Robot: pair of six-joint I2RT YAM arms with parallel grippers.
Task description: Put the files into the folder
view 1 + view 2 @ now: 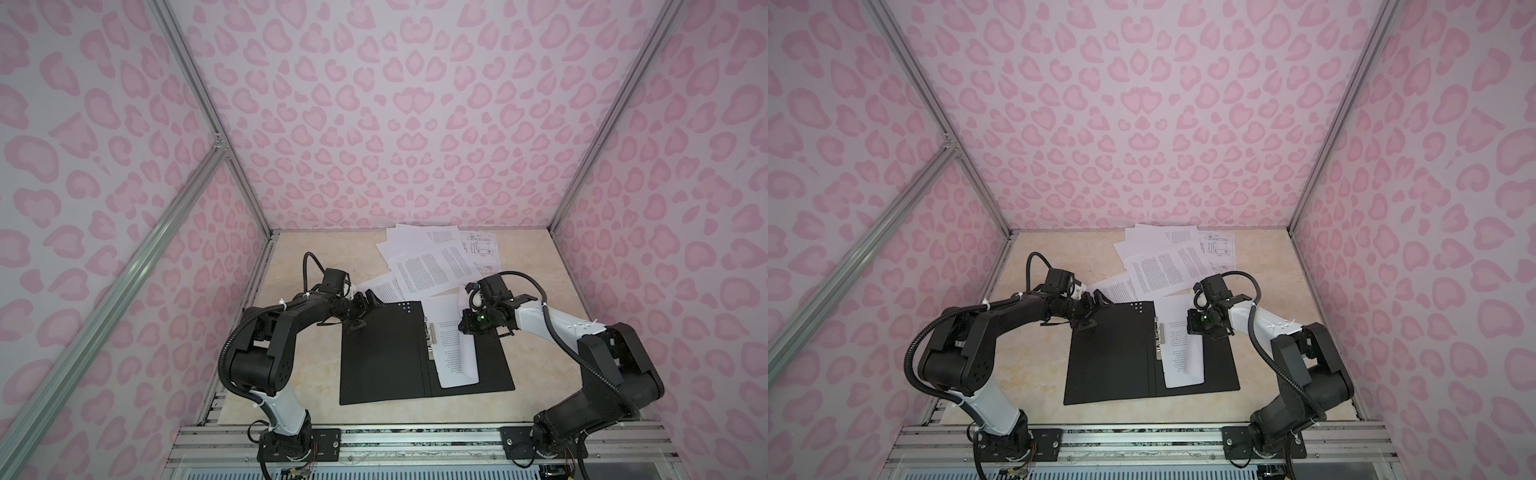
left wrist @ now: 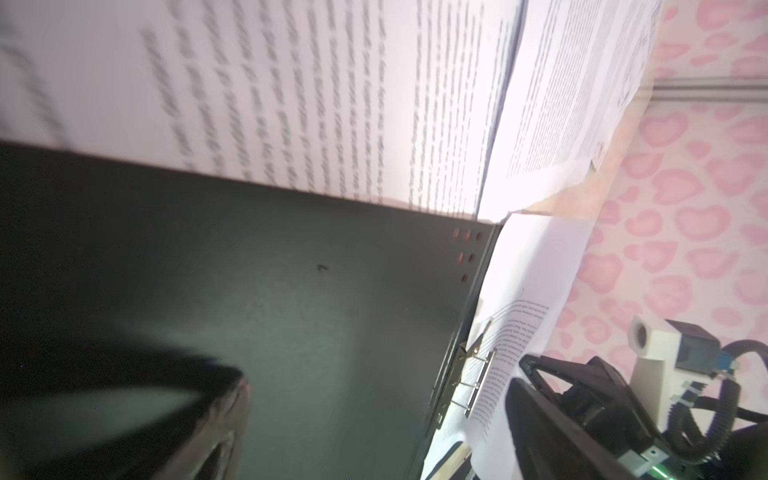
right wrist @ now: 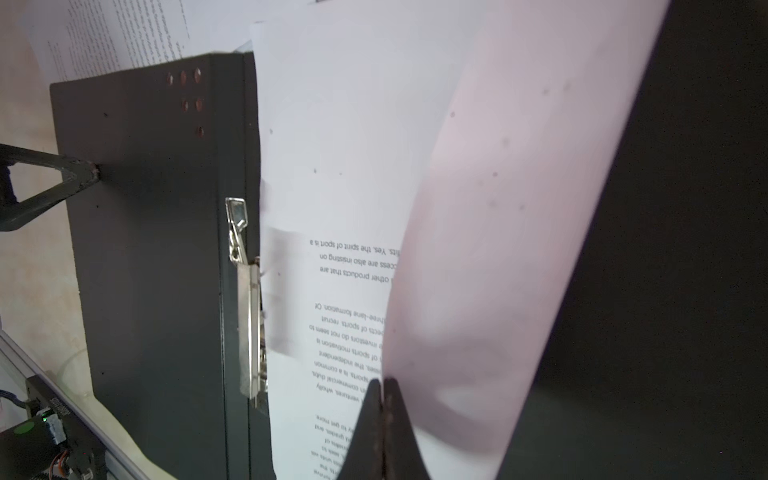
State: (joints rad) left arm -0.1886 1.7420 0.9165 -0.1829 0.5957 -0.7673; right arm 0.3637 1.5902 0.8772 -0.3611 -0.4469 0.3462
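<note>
In a top view: folder (image 1: 382, 365) open, black side up. The left gripper (image 1: 365, 313) is spread, one jaw on folder left of the spine clip (image 1: 431, 337). The right gripper (image 1: 464, 326) is pinching curled sheet (image 1: 455, 374) right of clip; other files (image 1: 432, 266) heaped beyond clip.
Left wrist: files touch folder's far edge.
Right wrist: sheet bowed against clip, may crease or snag if pushed.
</note>
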